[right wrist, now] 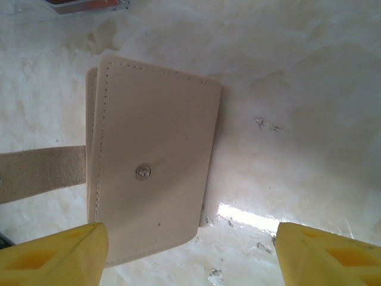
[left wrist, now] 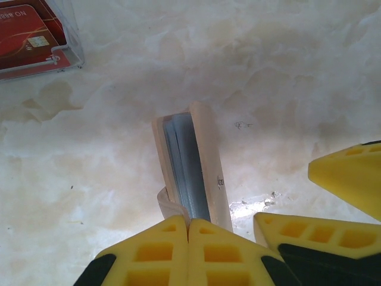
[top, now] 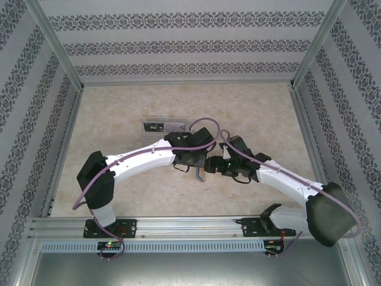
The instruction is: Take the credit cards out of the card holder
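The left gripper (left wrist: 187, 235) is clamped tight on the holder (left wrist: 208, 155), which stands on edge over the table (left wrist: 286, 71). The cards (left wrist: 181, 173) sit inside it (blue-grey edges showing). The right gripper (right wrist: 190, 253) is spread wide, facing the holder's flat side.

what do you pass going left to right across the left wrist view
clear tray holding a red card -> tan card holder with the grey credit cards inside -> right gripper, jaws open
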Tool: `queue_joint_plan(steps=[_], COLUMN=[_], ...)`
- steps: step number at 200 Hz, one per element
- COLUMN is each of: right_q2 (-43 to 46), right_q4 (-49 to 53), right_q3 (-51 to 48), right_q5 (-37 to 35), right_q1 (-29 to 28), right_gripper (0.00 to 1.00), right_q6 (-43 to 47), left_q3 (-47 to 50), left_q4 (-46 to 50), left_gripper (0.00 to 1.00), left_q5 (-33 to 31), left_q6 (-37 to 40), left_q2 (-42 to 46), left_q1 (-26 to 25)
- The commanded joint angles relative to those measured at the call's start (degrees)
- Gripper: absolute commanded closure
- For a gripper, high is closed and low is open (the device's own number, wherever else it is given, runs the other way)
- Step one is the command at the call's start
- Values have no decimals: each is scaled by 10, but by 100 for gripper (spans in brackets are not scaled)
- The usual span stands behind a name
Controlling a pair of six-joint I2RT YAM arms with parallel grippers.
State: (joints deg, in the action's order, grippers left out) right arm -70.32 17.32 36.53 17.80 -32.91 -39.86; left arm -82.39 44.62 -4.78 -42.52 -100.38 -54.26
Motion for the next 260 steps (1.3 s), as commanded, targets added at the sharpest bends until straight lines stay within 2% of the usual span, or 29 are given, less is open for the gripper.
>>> queue_joint_plan(steps=[1,56,122,175,189,216,248,260], right_q2=[-19,-49,-78,-41,-30,-18,-30,-39], right_q4=[-19,-43,-39,13,19,21,14,10], right_q3=[22,38,42,26,17,3,6,8], right_q5=[23,55,54,-14,-20,-19,-2,4], right_q1=[-7,-8,-5,9,16,31,34,34], right_gripper=[25,25,28,40,45,47,58,68], right_q6=[9,5,6,7,10,11,20,21], left_q3=[5,1,-5,-5,-4,-3,-3,-3], left_q4=[-9,-17,-15,-1,2,5,7,7], left_gripper=[100,100,100,100,100,100,100,100], left_q5=[-4,2,3,-8,-9,-14,-16,-17], left_q6=[-10,-4,-2,-5,-6,-5,0,0], left_q2=[3,5,4,8,7,8,8,8], left_q1=[4,4,4,4,4,4,4,4])
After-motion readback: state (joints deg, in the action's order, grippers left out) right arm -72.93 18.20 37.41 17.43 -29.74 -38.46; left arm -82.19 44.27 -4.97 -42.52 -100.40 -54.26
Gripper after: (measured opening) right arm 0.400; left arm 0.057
